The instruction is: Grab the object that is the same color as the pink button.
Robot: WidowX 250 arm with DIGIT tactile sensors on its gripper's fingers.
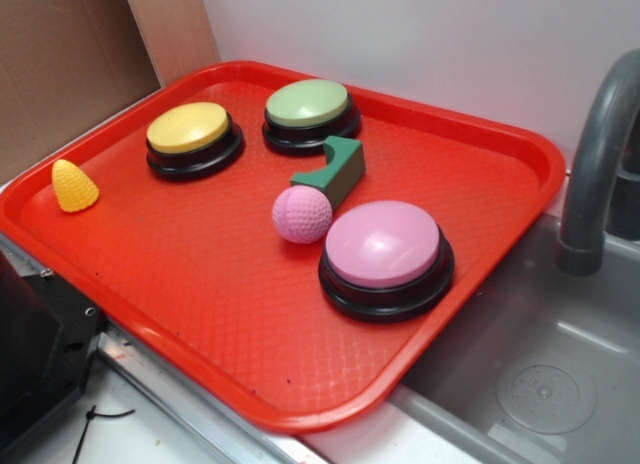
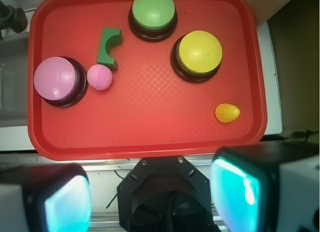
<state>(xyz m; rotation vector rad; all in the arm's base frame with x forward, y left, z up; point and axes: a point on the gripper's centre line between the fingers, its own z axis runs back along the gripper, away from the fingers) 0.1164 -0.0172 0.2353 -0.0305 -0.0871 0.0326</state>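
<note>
Gripper (image 2: 152, 199) hanging high above the near edge of the red tray (image 2: 150, 137), pads (image 2: 67, 204) spread wide apart and pinching nothing, visible only in the wrist view and absent from the exterior one. Looking down on the whole layout, so judging this as the opening step: surveying and picking a target, with no reach begun yet.

Pink ball (image 2: 99, 76) sitting on the tray floor, dimpled like a golf ball, touching or all but touching the black base of the pink button (image 2: 56, 78). Matching that button's dome in colour, so taking it as the thing to grab. Green block (image 2: 109, 46) with a curved notch lying just beside the ball on its other side, apparently touching it in the exterior view. Green button (image 2: 153, 11) and yellow button (image 2: 200, 52) standing well apart from the ball; small yellow corn-like toy (image 2: 227, 112) alone near a tray corner.

Next move calling for travelling across the tray to a spot straight above the ball, descending with pads kept wide, and turning the wrist so each pad drops into free tray space instead of onto the button base or the block. Expecting the ball to roll if nudged off-centre, so needing a centred, level close
</note>
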